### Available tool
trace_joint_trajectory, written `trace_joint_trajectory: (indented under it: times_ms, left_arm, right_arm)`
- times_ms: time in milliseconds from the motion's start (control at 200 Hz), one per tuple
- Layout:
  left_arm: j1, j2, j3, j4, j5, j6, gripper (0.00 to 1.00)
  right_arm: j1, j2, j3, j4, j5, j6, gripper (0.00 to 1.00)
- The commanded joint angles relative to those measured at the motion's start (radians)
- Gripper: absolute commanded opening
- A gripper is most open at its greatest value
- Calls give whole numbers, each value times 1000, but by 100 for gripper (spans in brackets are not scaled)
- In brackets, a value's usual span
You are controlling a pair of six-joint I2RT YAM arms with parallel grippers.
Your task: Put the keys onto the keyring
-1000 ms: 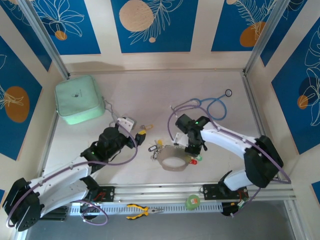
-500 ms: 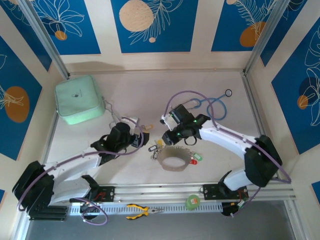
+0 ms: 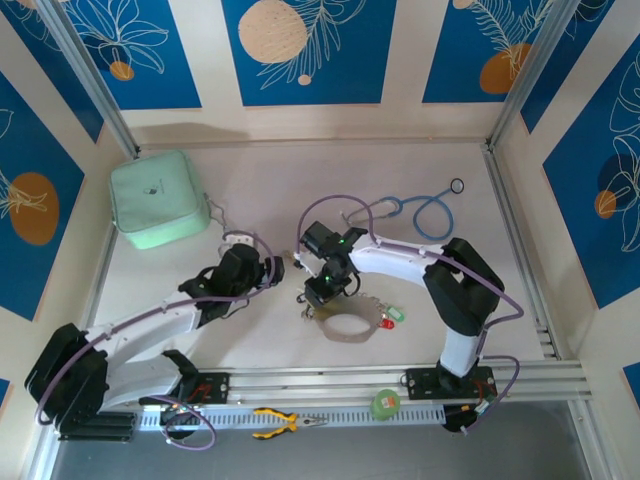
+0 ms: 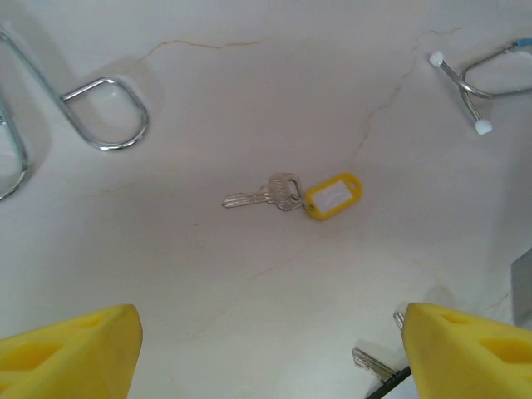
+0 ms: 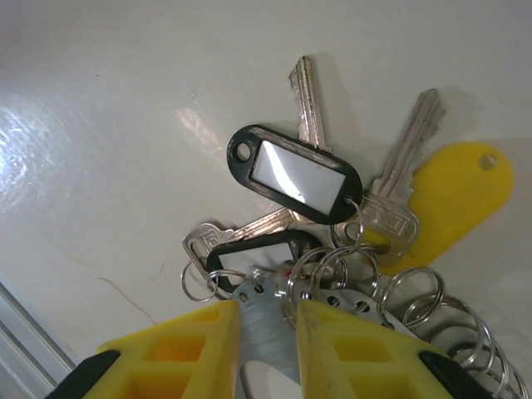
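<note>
Straddling broad flat grey metal keyring, right gripper (hold untellable) risked slipping, scattering tagged metal keys; left gripper gaped, yellow-tagged key at twelve o'clock.

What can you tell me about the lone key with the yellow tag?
The key with the yellow tag is small, silvery metal, joined by a little split ring to an oblong yellow plastic tag with a pale label window. It lies flat on the pale table, blade pointing left in the left wrist view, tag to the right. Nothing touches it; the left gripper is open and clear of it.
</note>
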State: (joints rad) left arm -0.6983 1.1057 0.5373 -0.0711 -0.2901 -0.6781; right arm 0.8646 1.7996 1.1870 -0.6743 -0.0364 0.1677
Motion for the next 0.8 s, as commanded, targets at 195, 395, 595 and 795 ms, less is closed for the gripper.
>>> trace_joint_trajectory:
  times_ms: [195,395,595,795]
  left_arm:
    - [13,-41,-19,-52,-41,-27,81]
    - [14,-49,-10,-52,-55,2,81]
    - [23,-50,6,-55,-58,46,81]
    - [31,-65,11,-56,-57,81,81]
  right_arm:
    - [89,60,60,-39,20,20,4]
    - [106,76,98,19,21,92,0]
    - [98,120,169,65,9,173,8]
    - [26,54,137,103,-35,193,21]
